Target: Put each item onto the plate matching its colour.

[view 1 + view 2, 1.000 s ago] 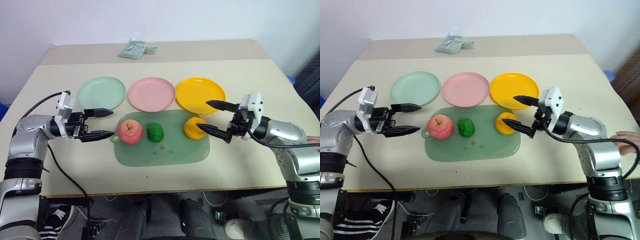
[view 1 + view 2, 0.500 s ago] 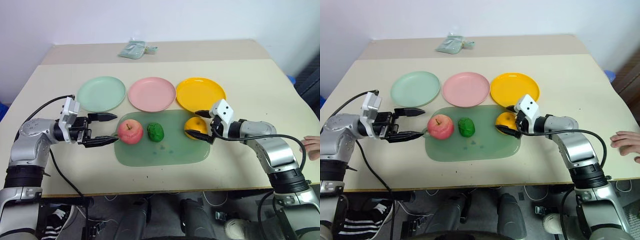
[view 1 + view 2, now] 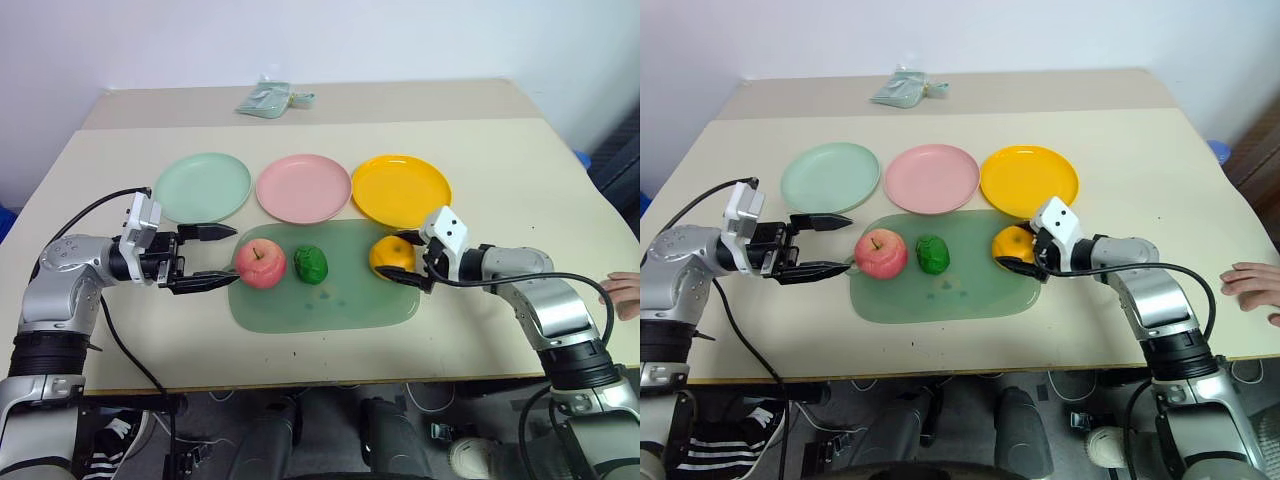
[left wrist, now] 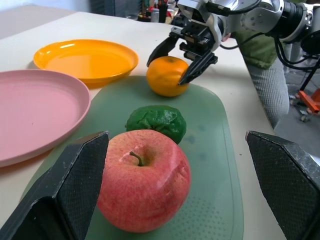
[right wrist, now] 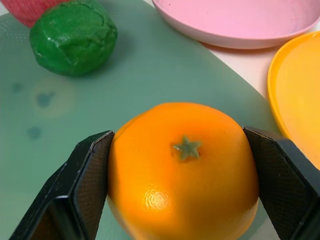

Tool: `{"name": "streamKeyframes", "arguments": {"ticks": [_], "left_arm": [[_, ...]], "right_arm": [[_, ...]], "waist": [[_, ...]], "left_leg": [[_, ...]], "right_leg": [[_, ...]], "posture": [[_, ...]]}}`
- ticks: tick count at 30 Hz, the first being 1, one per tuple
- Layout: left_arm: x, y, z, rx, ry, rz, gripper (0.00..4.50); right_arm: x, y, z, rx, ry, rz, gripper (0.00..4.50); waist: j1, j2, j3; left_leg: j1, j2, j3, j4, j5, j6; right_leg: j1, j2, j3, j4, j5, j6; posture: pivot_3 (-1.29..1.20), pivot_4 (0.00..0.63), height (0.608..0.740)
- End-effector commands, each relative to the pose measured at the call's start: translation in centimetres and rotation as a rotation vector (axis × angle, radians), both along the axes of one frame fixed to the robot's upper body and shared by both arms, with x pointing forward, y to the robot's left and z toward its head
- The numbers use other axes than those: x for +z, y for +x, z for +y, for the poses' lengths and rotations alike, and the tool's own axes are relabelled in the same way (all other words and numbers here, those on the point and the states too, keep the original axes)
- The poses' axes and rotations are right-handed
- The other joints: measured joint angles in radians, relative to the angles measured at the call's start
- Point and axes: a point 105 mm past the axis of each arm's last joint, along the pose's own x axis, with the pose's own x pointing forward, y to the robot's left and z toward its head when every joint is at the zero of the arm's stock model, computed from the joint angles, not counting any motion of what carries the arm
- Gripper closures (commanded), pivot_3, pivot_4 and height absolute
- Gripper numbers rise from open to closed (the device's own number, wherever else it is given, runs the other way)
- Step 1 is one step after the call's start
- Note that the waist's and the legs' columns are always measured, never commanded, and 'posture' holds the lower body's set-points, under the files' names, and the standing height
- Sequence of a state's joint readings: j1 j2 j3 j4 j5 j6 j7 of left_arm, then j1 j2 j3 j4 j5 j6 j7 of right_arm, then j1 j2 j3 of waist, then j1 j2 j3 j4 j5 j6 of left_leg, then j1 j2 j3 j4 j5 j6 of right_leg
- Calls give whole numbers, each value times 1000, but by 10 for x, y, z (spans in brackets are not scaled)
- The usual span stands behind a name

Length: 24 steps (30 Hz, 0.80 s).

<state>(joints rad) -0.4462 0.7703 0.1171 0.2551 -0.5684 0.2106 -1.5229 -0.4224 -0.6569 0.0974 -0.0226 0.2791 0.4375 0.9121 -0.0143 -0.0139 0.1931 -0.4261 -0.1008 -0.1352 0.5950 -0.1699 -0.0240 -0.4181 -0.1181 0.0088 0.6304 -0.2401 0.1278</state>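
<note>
Orange (image 5: 182,175) sits on green mat (image 3: 330,300), near edge by yellow plate (image 3: 400,188); right end effector (image 3: 408,262) has a finger each side, seemingly touching, can't tell if clamped yet. Left end effector (image 3: 208,257) open, just beside apple (image 3: 260,263), not touching. Risk: round, smooth fruit could squirt out or roll off mat if pads close off-centre. Green veg (image 3: 310,264) between fruits, may get nudged.
</note>
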Motion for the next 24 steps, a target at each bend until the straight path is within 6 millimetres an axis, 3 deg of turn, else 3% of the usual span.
{"name": "streamKeyframes", "arguments": {"ticks": [1, 13, 15, 17, 21, 24], "left_arm": [[12, 0, -2, -11, -18, -40, 0], [11, -1, -2, -5, -20, -35, 0], [11, -1, -2, -5, -20, -30, 0], [10, -1, -1, 1, -20, -15, 0], [10, 0, 1, 12, -13, -8, 0], [10, 3, 3, 30, -11, 7, 0]], "right_arm": [[20, 0, 0, 4, 42, -60, 799], [19, -7, 4, 56, 59, -24, 799], [18, -7, 4, 53, 68, -23, 4], [19, -8, 3, 57, 66, -24, 4], [47, -4, 1, 53, 152, -110, 4], [82, -10, -1, 87, 309, -182, 4]], "waist": [[0, 0, 0], [0, 0, 0], [0, 0, 0], [0, 0, 0], [0, 0, 0], [0, 0, 0]], "left_leg": [[0, 0, 0, 0, 0, 0], [0, 0, 0, 0, 0, 0], [0, 0, 0, 0, 0, 0], [0, 0, 0, 0, 0, 0], [0, 0, 0, 0, 0, 0], [0, 0, 0, 0, 0, 0]], "right_leg": [[0, 0, 0, 0, 0, 0], [0, 0, 0, 0, 0, 0], [0, 0, 0, 0, 0, 0], [0, 0, 0, 0, 0, 0], [0, 0, 0, 0, 0, 0], [0, 0, 0, 0, 0, 0]], "posture": [[0, 150, 740], [0, 150, 740], [0, 150, 740], [0, 150, 740], [0, 150, 740], [0, 150, 740]]}}
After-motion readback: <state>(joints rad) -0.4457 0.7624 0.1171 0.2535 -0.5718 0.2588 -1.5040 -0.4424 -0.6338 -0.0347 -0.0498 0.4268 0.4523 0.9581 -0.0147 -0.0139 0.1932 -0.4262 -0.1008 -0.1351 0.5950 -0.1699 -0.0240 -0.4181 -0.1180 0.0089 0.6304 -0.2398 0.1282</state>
